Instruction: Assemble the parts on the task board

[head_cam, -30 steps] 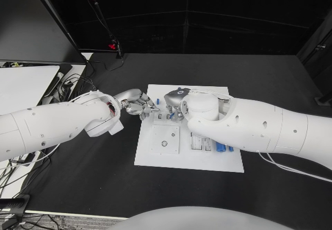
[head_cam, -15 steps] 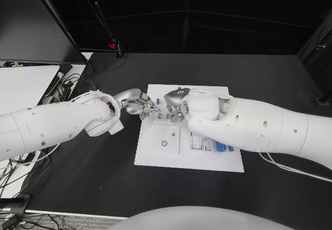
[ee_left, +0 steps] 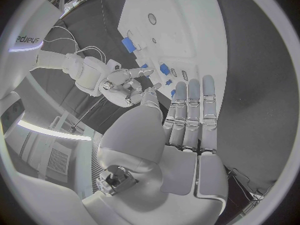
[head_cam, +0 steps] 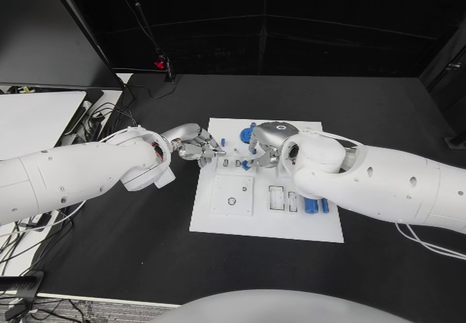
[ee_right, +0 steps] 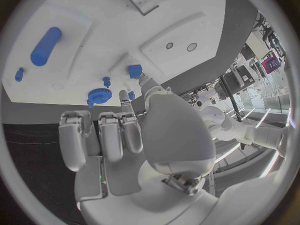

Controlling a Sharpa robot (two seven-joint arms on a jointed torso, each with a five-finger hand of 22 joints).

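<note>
Both hands hover over the task board [head_cam: 262,225], left hand [head_cam: 199,147] straight-fingered and empty, right hand [head_cam: 260,156] apparently empty too; loose blue cylinder [ee_right: 45,46] and gear [ee_right: 98,94] suggest assembly remains unfinished.

left arm: white, reaching in from the left
left hand [head_cam: 197,145]: silver, fingers straight and together, holding nothing
right arm: white, reaching in from the right
right hand [head_cam: 264,149]: silver, most fingers curled, empty
</note>
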